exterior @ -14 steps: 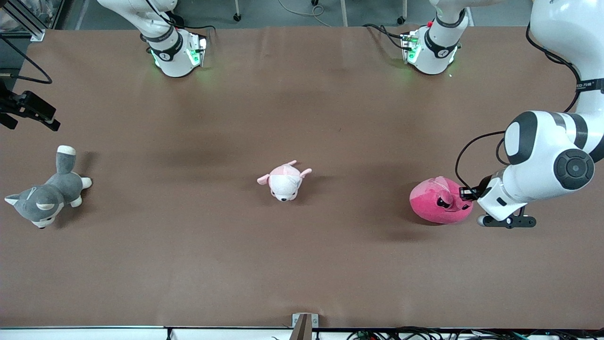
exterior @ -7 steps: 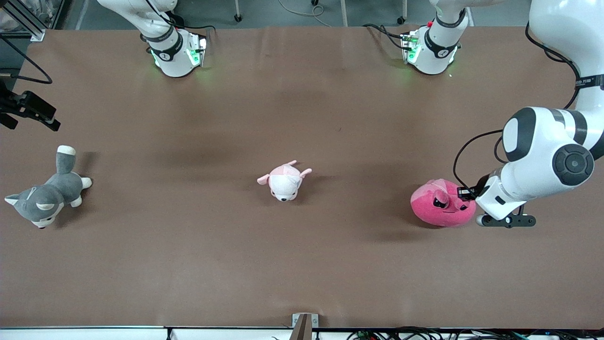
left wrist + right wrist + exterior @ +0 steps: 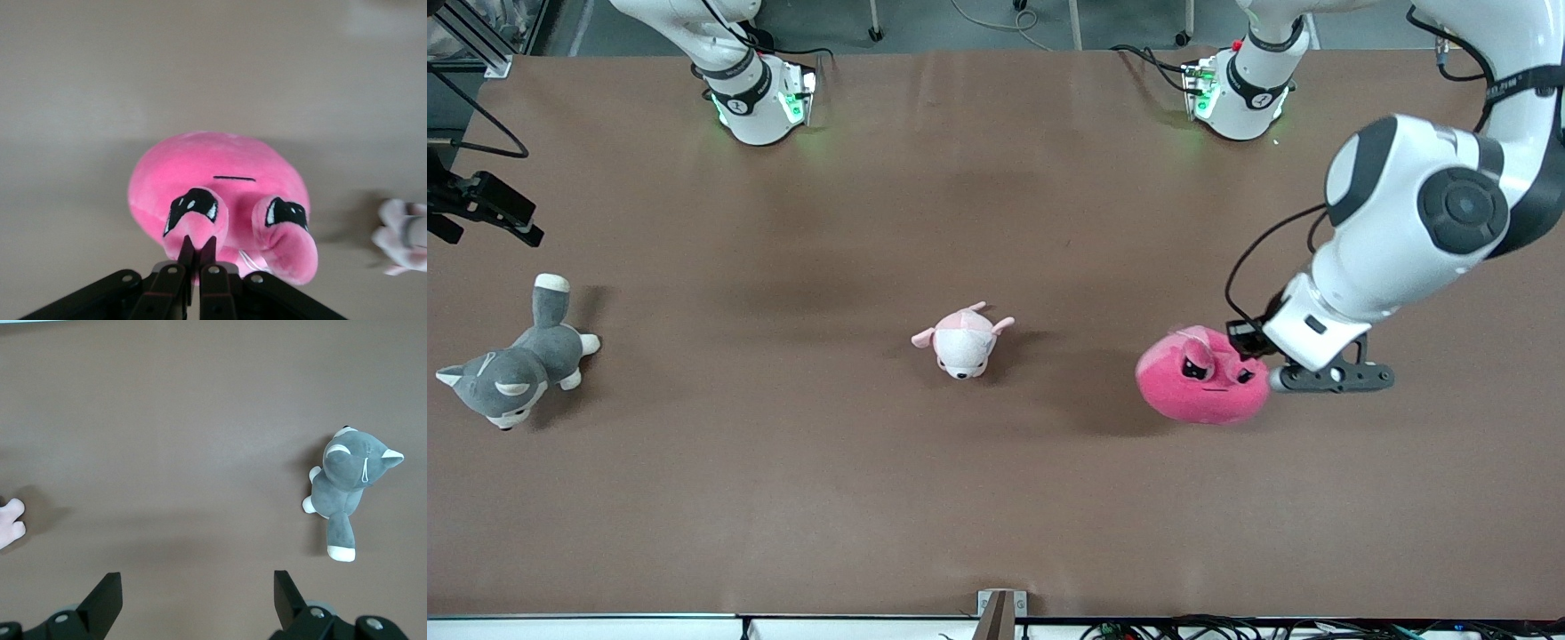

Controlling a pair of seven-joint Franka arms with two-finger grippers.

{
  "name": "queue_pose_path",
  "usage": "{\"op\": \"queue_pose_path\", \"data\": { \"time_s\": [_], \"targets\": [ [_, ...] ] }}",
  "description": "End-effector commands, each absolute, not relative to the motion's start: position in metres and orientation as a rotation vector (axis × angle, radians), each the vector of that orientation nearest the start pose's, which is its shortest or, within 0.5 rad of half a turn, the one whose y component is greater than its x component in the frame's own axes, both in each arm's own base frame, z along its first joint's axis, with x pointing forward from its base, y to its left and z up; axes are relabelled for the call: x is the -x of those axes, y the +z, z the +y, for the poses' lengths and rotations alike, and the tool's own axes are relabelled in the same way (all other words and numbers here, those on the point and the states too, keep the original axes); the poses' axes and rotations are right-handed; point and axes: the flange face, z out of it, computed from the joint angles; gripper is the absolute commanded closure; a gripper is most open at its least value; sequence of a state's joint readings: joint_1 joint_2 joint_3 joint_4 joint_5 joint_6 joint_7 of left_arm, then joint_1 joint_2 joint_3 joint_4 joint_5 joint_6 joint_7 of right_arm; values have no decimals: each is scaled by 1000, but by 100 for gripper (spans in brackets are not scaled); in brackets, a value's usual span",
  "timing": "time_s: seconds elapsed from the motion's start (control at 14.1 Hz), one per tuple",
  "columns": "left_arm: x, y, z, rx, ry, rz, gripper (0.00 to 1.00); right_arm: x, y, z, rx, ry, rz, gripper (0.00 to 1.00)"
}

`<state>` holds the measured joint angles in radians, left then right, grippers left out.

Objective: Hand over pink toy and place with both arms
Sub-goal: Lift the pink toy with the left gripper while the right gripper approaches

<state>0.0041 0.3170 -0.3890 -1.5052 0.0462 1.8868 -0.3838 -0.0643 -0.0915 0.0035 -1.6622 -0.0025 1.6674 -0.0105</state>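
Observation:
The pink toy (image 3: 1200, 391) is a round hot-pink plush with black angry eyes. It hangs well above the table toward the left arm's end, with its shadow on the cloth beside it. My left gripper (image 3: 1243, 341) is shut on one of its small ears. In the left wrist view the gripper (image 3: 197, 245) pinches that ear, with the toy's body (image 3: 213, 167) below it. My right gripper (image 3: 198, 580) is open and empty, high over bare table between the grey plush and the puppy. It shows in the front view.
A pale pink-and-white plush puppy (image 3: 963, 342) lies at mid-table; it also shows in the left wrist view (image 3: 403, 237). A grey-and-white plush dog (image 3: 511, 369) lies at the right arm's end and shows in the right wrist view (image 3: 350, 480). The brown table (image 3: 996, 498) runs wide.
My left arm has lifted the pink toy off the table and carried it toward the puppy. The right arm and the other plush toys have not moved.

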Motion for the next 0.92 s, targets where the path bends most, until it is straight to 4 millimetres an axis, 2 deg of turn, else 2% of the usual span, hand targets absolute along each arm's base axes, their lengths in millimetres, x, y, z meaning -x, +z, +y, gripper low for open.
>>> {"op": "queue_pose_path", "data": {
  "time_s": [0.0, 0.21, 0.35, 0.42, 0.57, 0.71, 0.85],
  "targets": [
    [-607, 537, -272, 3265, -127, -29, 99, -533, 641, -26, 3152, -149, 62, 0],
    [-577, 560, -338, 3298, -174, 83, 99, -529, 640, -21, 3153, -109, 50, 0],
    [-549, 579, -389, 3335, -201, 67, 99, -528, 643, -18, 3149, -116, 46, 0],
    [-535, 586, -413, 3355, -207, 23, 99, -529, 643, -10, 3138, -116, 22, 0],
    [-511, 603, -446, 3399, -226, -52, 99, -532, 637, 0, 3033, -93, 23, 0],
    [-484, 610, -480, 3440, -233, -102, 99, -541, 620, 13, 2916, -36, 28, 0],
    [-459, 617, -510, 3520, -222, -215, 99, -544, 614, 28, 2830, -1, 22, 2]
  ]
}}
